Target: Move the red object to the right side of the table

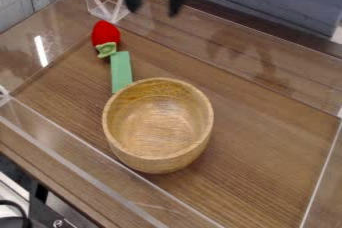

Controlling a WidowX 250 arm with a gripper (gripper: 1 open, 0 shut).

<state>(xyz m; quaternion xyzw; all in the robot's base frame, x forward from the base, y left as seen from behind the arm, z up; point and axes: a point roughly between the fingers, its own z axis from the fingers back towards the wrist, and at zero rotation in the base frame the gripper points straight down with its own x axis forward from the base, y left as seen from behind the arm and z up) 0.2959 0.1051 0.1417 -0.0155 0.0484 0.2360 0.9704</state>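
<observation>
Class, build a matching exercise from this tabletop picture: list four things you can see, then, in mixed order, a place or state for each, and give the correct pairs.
Things:
1. red toy
2. green strip
3. wooden bowl
4. gripper

Places or states:
A. empty, standing upright near the front of the table
B. open, at the top of the picture above the back edge
C. lying flat between the red toy and the bowl
D. at the back left, resting at the far end of the strip

Pairs: 1-D, 2-C, 3-A, 4-B

Open gripper (154, 0) at top, red object (104, 35) below-left of it, wooden bowl (159, 123) well below, on table (261, 122)
</observation>
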